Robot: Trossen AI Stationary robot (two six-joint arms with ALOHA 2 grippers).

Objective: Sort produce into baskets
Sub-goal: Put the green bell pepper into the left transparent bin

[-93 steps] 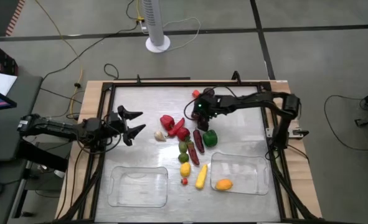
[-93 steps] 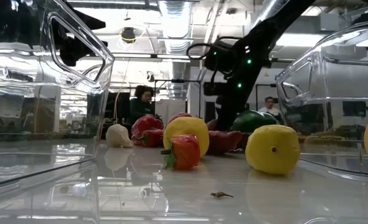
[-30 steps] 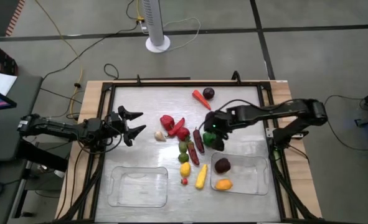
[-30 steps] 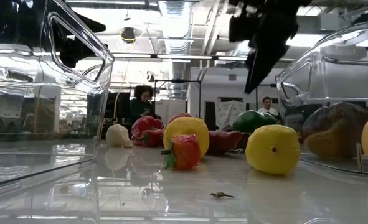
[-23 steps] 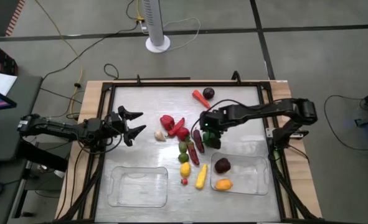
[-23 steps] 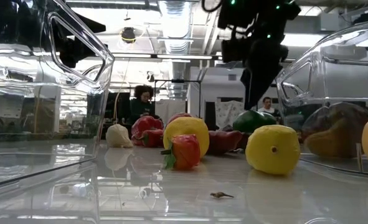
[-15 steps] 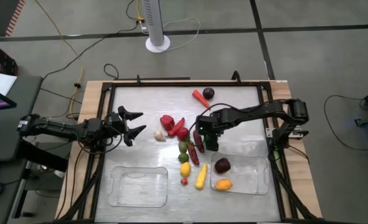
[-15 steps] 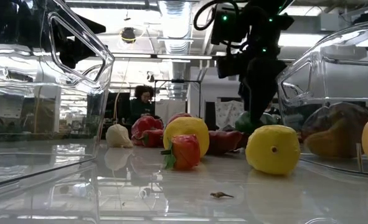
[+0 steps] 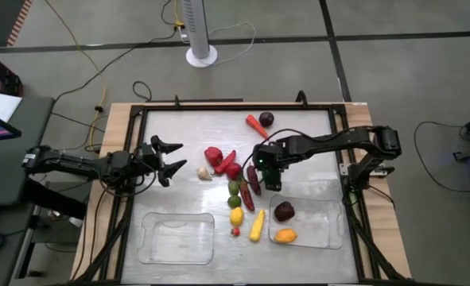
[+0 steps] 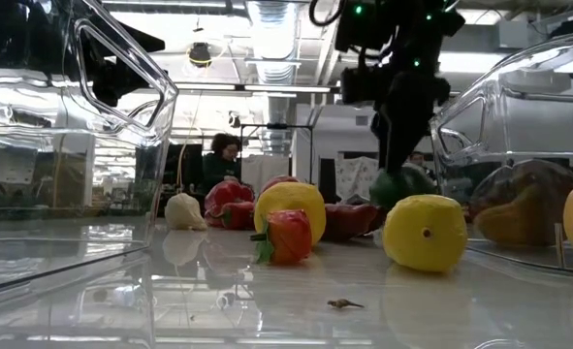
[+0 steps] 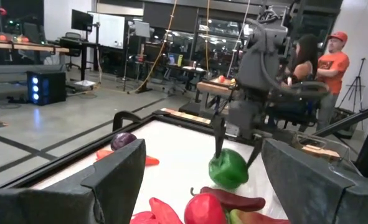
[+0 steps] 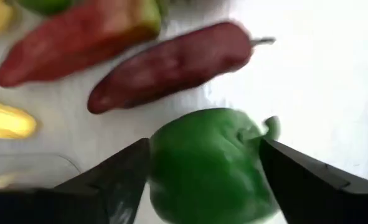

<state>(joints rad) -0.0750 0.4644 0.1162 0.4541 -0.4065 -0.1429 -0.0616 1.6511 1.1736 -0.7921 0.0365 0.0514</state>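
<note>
Pale glossy tabletop (image 9: 179, 131) w/ black frame, grey tiled floor around, white fan base (image 9: 202, 56) at far side. Right gripper (image 9: 271, 180) is closing on the glossy green toy pepper (image 11: 228, 168) mid-table, fingers on both sides. Left gripper (image 9: 173, 160) idle at left, jaws apart, empty. Right clear plastic tray (image 9: 332, 233) holds a dark plum (image 9: 284, 211) & an orange piece (image 9: 285, 235).

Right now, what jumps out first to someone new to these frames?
The right gripper mid-table, fingers either side of the green pepper. Next, the produce pile running toward the right basket, which holds a plum and an orange piece. The left gripper waits at the left side, open.
</note>
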